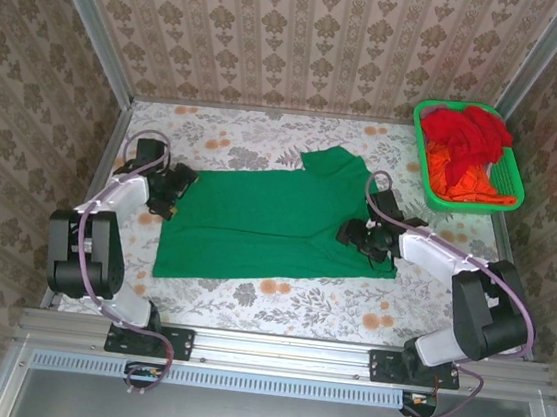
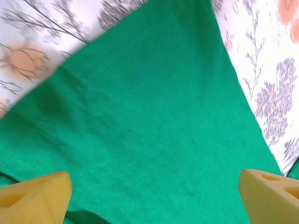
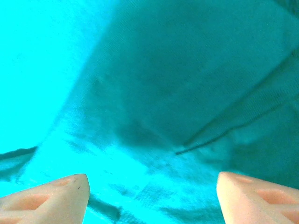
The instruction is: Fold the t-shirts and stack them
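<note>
Now: dark green t-shirt (image 1: pixel 267 217) spread flat mid-table (image 1: pixel 278 304), probably laid out for folding. Left gripper (image 1: pixel 171 194) at its left edge, right gripper (image 1: pixel 361 236) over right end. Both jaws wide, gripping nothing, likely poised to pinch. Red and orange shirts (image 1: pixel 463 139) heaped in basket (image 1: pixel 510 180).

The green t-shirt (image 1: pixel 267 222) is soft matt cloth with a fine, even knit, smooth over most of its face and lightly creased near a hem. The red and orange t-shirts (image 1: pixel 463 139) are the same dull cloth, crumpled in a basket (image 1: pixel 505 174) of bright, faintly glossy plastic mesh. The desk (image 1: pixel 327 310) wears a matt flower-printed cover. The fingers (image 2: pixel 35 198) of the left hand (image 2: pixel 154 200) are matt yellow plastic. The rail (image 1: pixel 282 350) at the near edge is brushed metal.
</note>
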### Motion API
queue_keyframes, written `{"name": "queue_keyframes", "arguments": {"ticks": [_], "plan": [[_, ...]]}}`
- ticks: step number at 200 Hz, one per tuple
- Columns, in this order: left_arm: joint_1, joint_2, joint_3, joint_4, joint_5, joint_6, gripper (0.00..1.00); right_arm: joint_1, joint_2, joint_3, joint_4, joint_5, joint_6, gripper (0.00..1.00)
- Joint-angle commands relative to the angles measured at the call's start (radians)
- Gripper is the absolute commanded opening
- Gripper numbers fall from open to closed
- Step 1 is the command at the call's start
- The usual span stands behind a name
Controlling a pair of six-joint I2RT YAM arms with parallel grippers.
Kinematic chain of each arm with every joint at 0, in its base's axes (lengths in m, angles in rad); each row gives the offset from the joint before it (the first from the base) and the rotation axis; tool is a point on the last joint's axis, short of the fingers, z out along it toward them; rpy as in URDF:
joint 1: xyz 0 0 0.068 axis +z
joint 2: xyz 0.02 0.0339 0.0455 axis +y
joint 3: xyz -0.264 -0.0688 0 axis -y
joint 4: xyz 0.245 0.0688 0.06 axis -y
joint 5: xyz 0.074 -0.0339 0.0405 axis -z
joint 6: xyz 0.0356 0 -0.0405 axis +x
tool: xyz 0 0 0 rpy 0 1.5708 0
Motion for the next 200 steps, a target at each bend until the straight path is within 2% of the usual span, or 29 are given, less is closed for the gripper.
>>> {"name": "queue_keyframes", "arguments": {"ticks": [1,35,81,110,144,169,200], "plan": [[-0.035,0.038,-0.011,0.034,0.007,0.044,0.93,0.008,0.064,0.074,0.025,0.006,-0.066,0.73],[-0.052,0.092,-0.076,0.082,0.021,0.020,0.93,0.010,0.142,0.094,-0.009,0.039,-0.066,0.73],[-0.064,0.049,-0.210,0.080,0.018,0.011,0.93,0.011,0.044,-0.057,-0.038,0.043,-0.007,0.73],[-0.077,-0.003,-0.246,0.065,-0.012,-0.001,0.98,0.012,-0.033,-0.080,-0.037,0.019,-0.006,0.72],[-0.065,0.023,-0.045,-0.027,-0.115,0.097,1.00,0.012,-0.029,0.063,-0.042,0.066,-0.084,0.72],[-0.043,0.112,0.156,-0.156,-0.206,0.135,1.00,0.010,0.028,0.181,-0.037,0.085,-0.124,0.72],[-0.007,0.254,0.364,-0.251,-0.246,0.168,0.95,0.012,0.105,0.268,0.011,0.040,-0.098,0.72]]}}
